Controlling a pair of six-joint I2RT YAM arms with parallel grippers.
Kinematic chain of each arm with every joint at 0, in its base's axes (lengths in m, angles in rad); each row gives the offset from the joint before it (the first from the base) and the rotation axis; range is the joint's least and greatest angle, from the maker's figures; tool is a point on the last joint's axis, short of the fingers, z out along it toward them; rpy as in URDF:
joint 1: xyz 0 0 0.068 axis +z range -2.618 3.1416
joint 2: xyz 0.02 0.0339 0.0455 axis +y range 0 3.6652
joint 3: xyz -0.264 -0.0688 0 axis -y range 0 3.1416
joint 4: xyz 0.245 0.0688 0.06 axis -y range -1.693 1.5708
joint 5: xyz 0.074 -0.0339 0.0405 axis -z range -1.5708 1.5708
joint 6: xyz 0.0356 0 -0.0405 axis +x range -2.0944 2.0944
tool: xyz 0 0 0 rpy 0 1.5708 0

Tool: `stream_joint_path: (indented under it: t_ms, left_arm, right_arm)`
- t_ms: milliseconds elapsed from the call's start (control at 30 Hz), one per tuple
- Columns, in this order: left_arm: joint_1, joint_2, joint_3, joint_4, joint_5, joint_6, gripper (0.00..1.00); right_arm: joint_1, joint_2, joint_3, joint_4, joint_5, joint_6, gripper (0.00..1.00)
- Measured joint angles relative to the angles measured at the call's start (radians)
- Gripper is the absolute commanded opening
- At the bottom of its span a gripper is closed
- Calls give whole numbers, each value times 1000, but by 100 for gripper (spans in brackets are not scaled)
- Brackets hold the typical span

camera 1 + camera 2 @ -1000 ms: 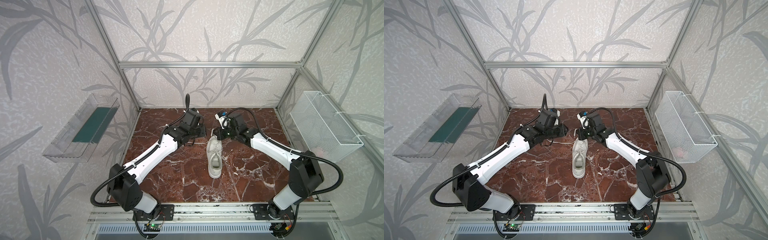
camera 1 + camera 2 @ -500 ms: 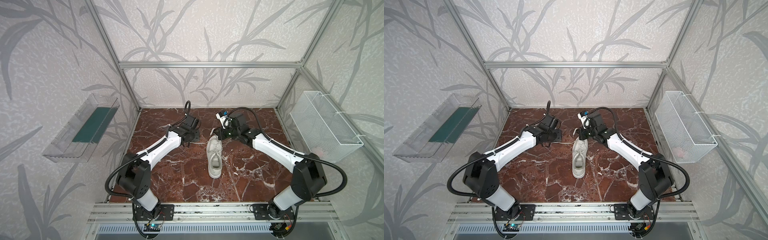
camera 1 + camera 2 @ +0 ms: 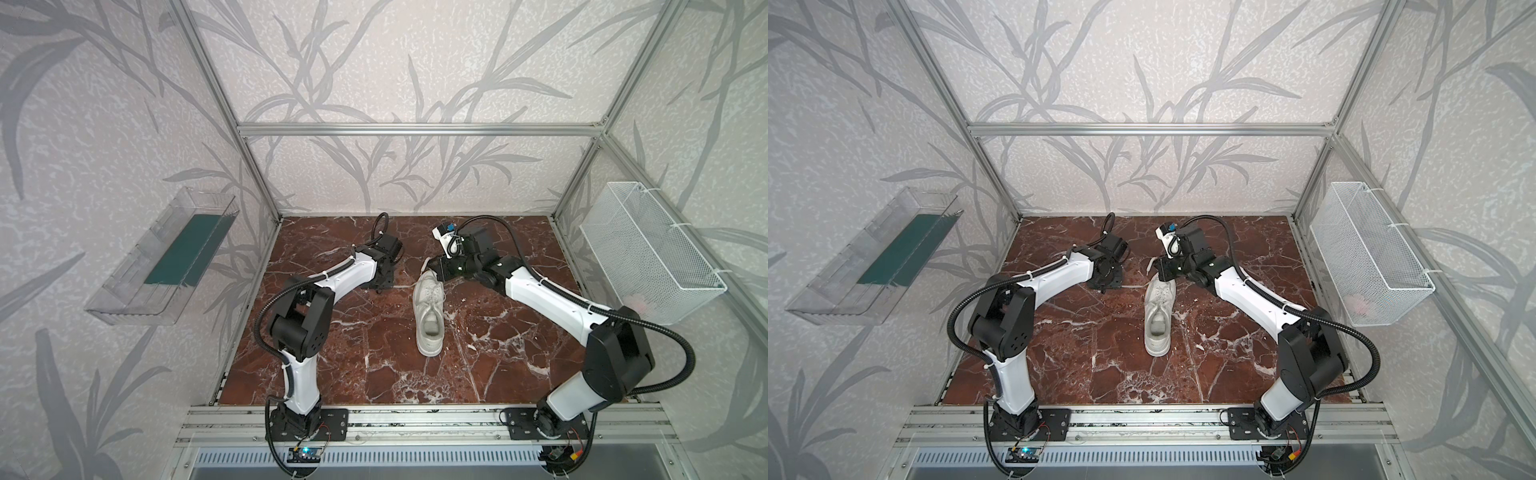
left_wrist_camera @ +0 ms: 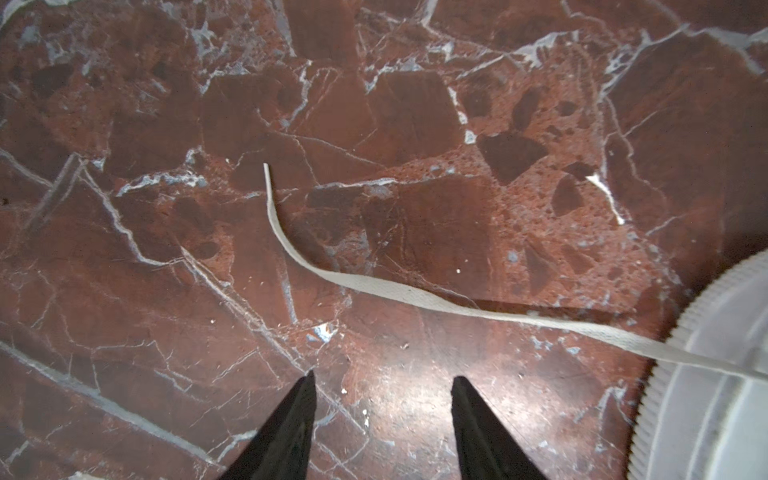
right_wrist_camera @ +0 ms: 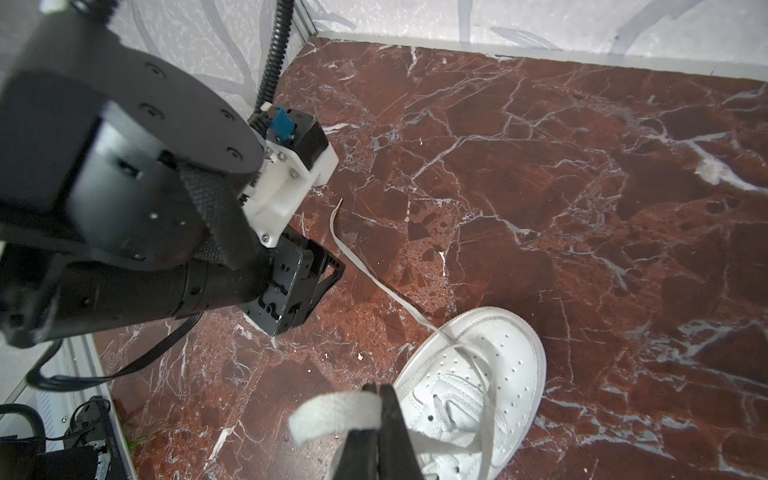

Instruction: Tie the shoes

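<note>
While both arms reach in from the near side, both top views show one white shoe (image 3: 430, 316) (image 3: 1158, 316) on its sole near the middle of the dark red stone table (image 3: 332, 374). Its toe points to the far wall and its heel is on the near side. It is white all over, with a thick white sole and a pale grey inside. The left gripper (image 3: 380, 284) hangs low over the table, a little to the left of the toe. The right gripper (image 3: 433, 266) is just past the toe on the far side. A wire basket (image 3: 648, 257) hangs on the right wall and a clear tray (image 3: 162, 257) on the left wall.

From the left wrist view, the left gripper (image 4: 382, 377) has its two black fingers apart with nothing between them. A loose lace (image 4: 415, 295), flat and off-white, lies curved on the table beyond the finger tips and does not touch them. It runs back to the shoe, and only the bumpy edge of the white sole shows at the side.

From the right wrist view, the right gripper (image 5: 378, 390) is pinched tight on a folded bit of the held lace (image 5: 336, 413), which sticks out to one side like a small loop. The toe has tiny round holes in it, and the laces cross over the top. The loose lace trails from the toe across the table, close to the left gripper.
</note>
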Motion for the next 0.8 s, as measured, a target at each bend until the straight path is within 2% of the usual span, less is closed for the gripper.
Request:
stream_joint_path:
  t_ms: [333,800]
  left_arm:
    - [7,90,59,15,87,18,55]
    - [7,141,85,24,100,25,53]
  right_arm:
    - [-1,0,0,-5,0,-3,1]
    - [-10,0,0,-19,0,-6,1]
